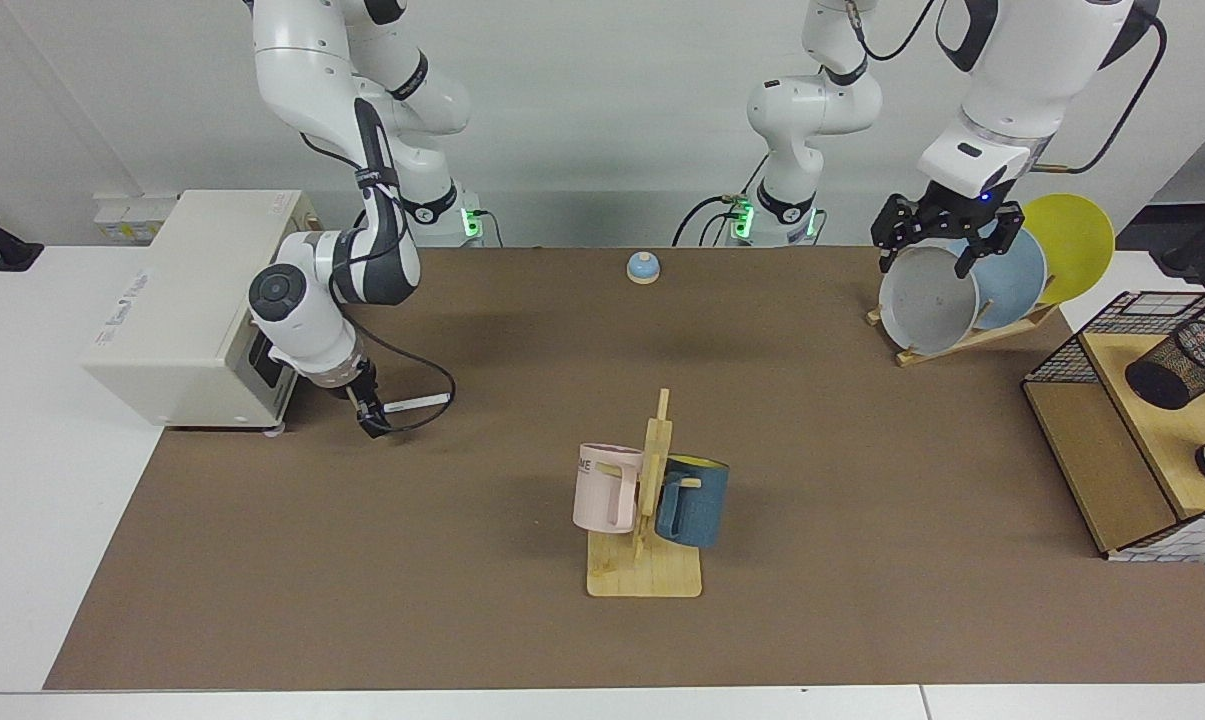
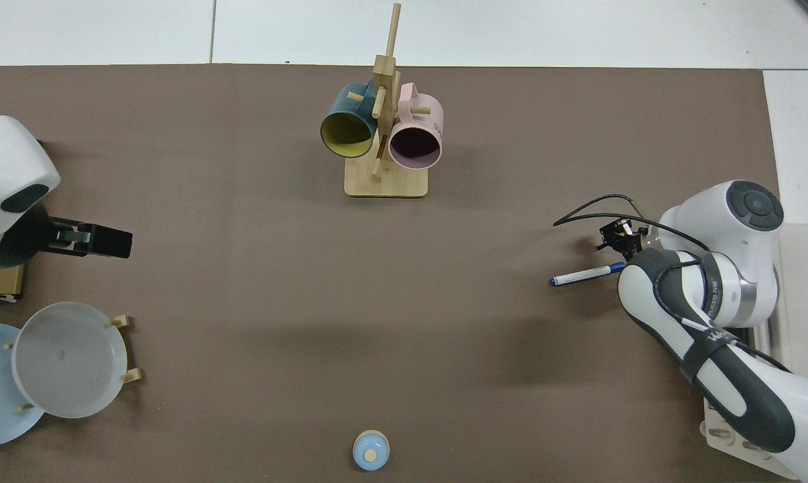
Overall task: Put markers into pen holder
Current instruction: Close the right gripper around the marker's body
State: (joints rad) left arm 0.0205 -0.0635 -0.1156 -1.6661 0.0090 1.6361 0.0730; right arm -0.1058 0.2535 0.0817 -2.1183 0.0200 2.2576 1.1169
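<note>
1. My right gripper [image 1: 372,420] is down on the tabletop [image 1: 522,400] at the marker [image 1: 417,403], at its 9 o'clock end in the facing view; I can't tell its finger state.
2. The marker lies flat, so I judge a low grasp fits.
3. The pen holder [image 1: 1177,365] lies tipped inside the wire basket [image 1: 1062,352], far off at 3 o'clock.
4. My left gripper [image 1: 947,240] waits wide open, above the plate rack [image 1: 962,340].

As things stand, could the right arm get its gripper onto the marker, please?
Probably yes. The right gripper is low at the near end of the marker, which lies flat on the brown mat with nothing between them. The left gripper waits by the plate rack.
</note>
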